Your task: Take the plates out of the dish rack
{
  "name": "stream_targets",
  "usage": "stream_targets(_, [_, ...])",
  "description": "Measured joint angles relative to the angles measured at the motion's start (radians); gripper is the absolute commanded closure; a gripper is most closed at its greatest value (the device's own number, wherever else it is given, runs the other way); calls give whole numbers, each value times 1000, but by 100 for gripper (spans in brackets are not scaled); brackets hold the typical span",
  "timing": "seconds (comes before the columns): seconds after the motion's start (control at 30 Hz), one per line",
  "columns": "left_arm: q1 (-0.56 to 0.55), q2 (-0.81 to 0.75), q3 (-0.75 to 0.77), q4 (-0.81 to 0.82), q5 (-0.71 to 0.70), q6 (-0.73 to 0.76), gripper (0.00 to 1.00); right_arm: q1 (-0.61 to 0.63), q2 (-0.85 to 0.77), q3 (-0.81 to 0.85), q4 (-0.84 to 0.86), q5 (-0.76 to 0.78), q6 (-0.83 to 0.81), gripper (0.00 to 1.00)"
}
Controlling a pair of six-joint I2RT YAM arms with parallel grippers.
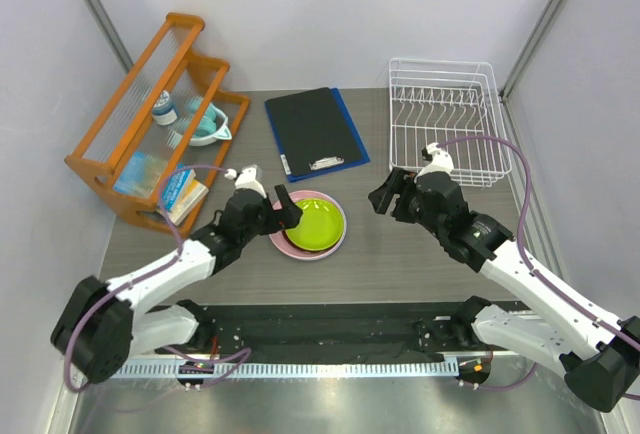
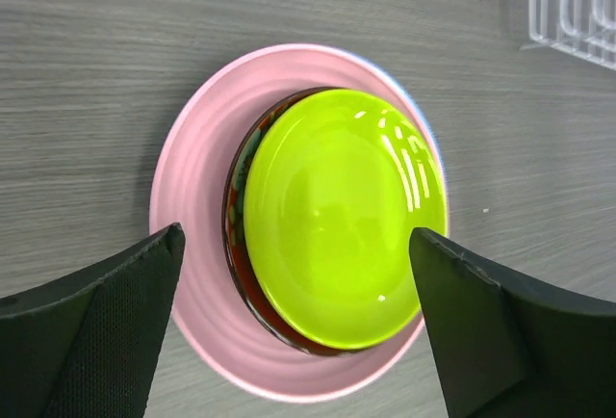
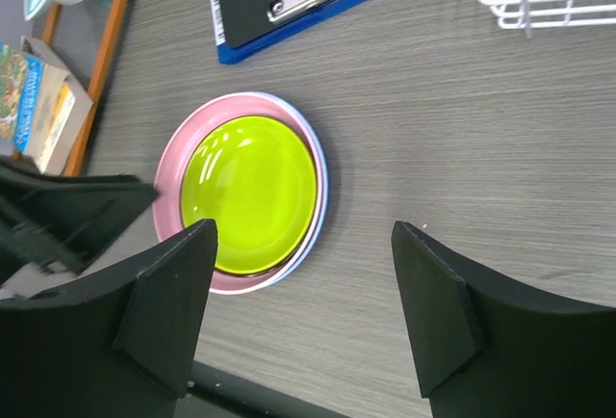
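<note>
Nearest the bases, the left gripper [image 2: 296, 235] hangs low over the stack with its fingers spread wide, one on each side and gripping nothing. The small lime green plastic plate [image 2: 342, 216] tops the pile. It sits off-centre on the dark red plate [image 2: 234, 221], which lies on the round pink plate [image 2: 192, 177] and a light blue plate [image 3: 323, 187], all on the grey table [image 1: 400, 254]. The right gripper [image 3: 303, 228] is also open and empty, hovering between the stack and the white wire dish rack [image 1: 442, 61], where I can see no plate. The risk I see is a finger clipping a rim as the arm lifts away, sliding the green plate off its perch. The red plate's centre is covered and the blue one shows only a sliver. Further back lie a black clipboard [image 1: 315, 129] and an orange wooden shelf [image 1: 186, 24].
</note>
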Motion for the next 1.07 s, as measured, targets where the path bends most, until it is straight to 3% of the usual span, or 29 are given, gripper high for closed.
stream_targets(0.07, [0,-66,0,-35,-11,5,1,0,0,0,-2,23,-13,16])
stream_targets(0.23, [-1,-256,11,-158,-69,35,1,0,-6,0,-19,127,-77,0])
stream_targets(0.47, [-1,-466,111,-319,-181,114,1,0,-14,-3,-11,405,-209,0])
stream_targets(0.73, [-1,-542,170,-395,-297,215,0,0,-14,-162,176,611,-387,0])
stream_targets(1.07, [-1,-529,134,-396,-463,310,1,0,0,-398,547,782,-614,0])
